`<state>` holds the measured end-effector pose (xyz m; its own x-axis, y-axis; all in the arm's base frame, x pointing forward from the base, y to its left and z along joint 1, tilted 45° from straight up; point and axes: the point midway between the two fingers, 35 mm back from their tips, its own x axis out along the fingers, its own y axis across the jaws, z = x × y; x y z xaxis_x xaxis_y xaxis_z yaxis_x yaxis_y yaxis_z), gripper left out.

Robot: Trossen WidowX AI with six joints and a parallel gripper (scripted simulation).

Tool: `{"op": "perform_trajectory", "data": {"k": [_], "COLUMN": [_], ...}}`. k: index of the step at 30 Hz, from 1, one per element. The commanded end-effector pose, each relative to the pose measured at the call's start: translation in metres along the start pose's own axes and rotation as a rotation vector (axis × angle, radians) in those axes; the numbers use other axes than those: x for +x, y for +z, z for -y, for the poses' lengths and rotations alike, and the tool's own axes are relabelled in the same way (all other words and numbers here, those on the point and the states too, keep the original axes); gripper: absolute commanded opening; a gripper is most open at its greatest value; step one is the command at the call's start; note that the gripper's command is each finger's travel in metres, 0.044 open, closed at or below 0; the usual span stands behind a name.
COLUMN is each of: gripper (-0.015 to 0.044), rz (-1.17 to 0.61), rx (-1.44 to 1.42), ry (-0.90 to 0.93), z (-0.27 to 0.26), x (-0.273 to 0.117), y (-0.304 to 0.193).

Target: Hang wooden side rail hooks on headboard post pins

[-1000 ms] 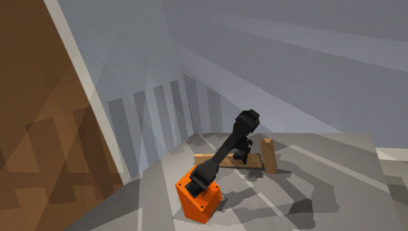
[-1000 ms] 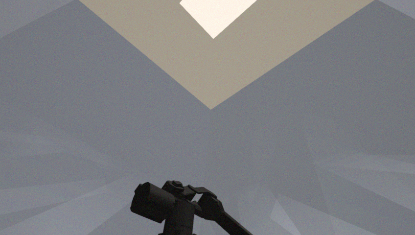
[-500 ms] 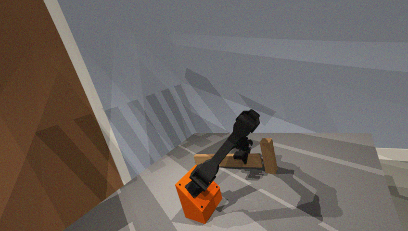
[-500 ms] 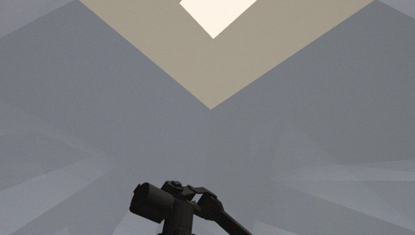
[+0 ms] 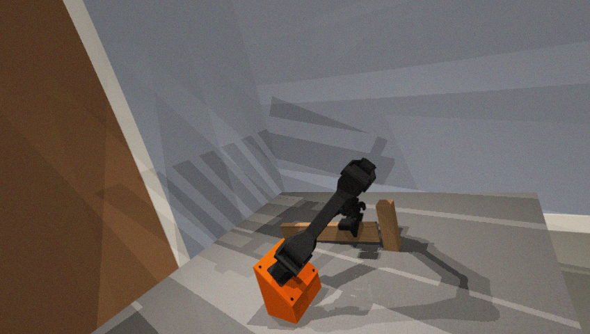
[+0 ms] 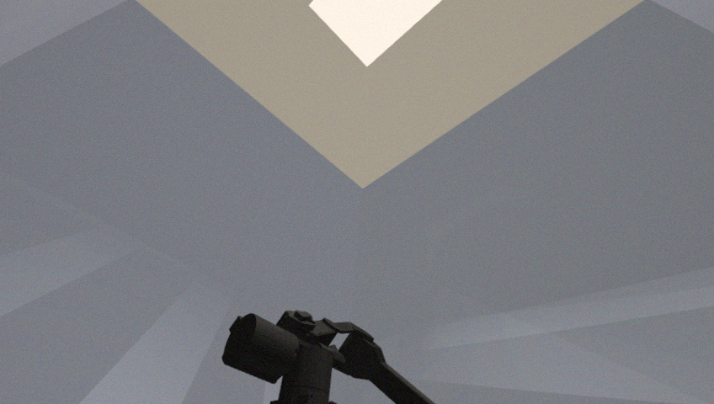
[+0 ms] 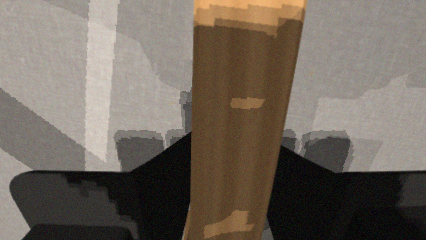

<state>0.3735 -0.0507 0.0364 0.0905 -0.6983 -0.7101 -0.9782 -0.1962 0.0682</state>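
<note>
Wooden stock identifies your workpiece: in the top view the side rail [image 5: 364, 232] [image 7: 240, 75] lies lengthwise on the grey table [image 5: 434, 264] [image 7: 45, 55], its near end just beside the upright headboard post [image 5: 389, 225]. Your gripper [image 5: 351, 228] [image 7: 224, 138] has it close to that end, a placement which presumably lets you steer the hooks while the far end bears on the table. The hooks, the slot and the pins cannot be made out, so treat engagement as unconfirmed. Note the edges: the post bounds travel at the rail's hook end, the orange base block [image 5: 281, 289] stands near the rail's other end, and the table's back edge runs behind the rail. Open room for retreat appears to be upward, since the arm [image 5: 327, 215] [image 6: 401, 383] reaches over the rail from above. In the exterior view, you see only the upper arm parts against the walls and ceiling; neither rail nor post is shown, so do not use this view for alignment. In the wrist view, the fingers are partly closed, one on each long side of the rail, clamped across its thickness; this hold should resist sideways swing, though the rail could pitch between the pads. Verify that both hooks are seated before you release, then open enough to clear both faces and withdraw straight up, away from the post.
</note>
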Motion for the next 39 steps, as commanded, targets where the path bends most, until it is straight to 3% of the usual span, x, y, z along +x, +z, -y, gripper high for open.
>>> {"op": "perform_trajectory", "data": {"k": [1,39], "gripper": [0.0000,0.0000], "rz": [-0.008,-0.008], "rx": [-0.005,-0.004], "ry": [-0.011,-0.011], "z": [0.0010,0.0024], "x": [-0.0038,-0.0045], "y": [-0.0024,-0.0069]}}
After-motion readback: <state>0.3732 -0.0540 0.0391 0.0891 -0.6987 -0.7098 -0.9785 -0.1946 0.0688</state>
